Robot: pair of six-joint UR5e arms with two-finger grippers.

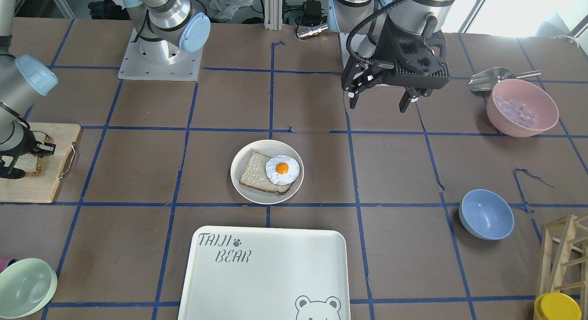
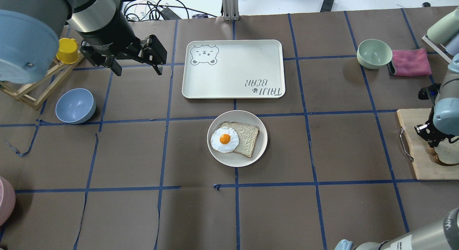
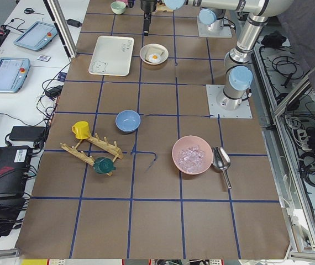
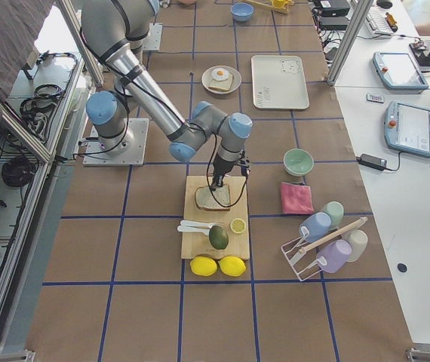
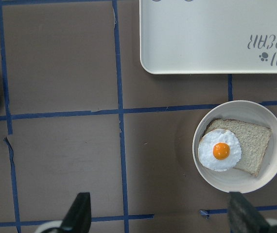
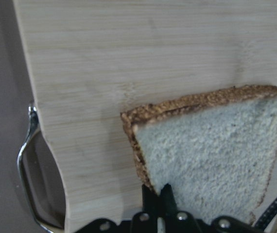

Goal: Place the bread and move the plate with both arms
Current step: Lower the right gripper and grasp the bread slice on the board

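Note:
The bread [image 6: 211, 155] lies on a wooden cutting board [image 2: 419, 164] at the robot's far right; it also shows in the exterior right view [image 4: 213, 197]. My right gripper [image 6: 159, 194] is shut on the bread's near edge, and in the overhead view [image 2: 432, 142] it stands over the board. The round cream plate [image 2: 238, 115] sits mid-table and holds a squarer slice [image 2: 247, 137] with a fried egg [image 2: 225, 139] on it. My left gripper [image 2: 134, 65] hangs open and empty above the table, far-left of the plate [image 5: 235, 184].
The "TAIJI BEAR" tray [image 2: 233, 69] lies just beyond the plate. A blue bowl [image 2: 75, 105], a yellow cup [image 2: 67, 51] on a wooden rack and a pink bowl [image 1: 522, 107] stand on the left side. A green bowl [image 2: 374, 53] and a pink cloth [image 2: 410, 62] are on the right.

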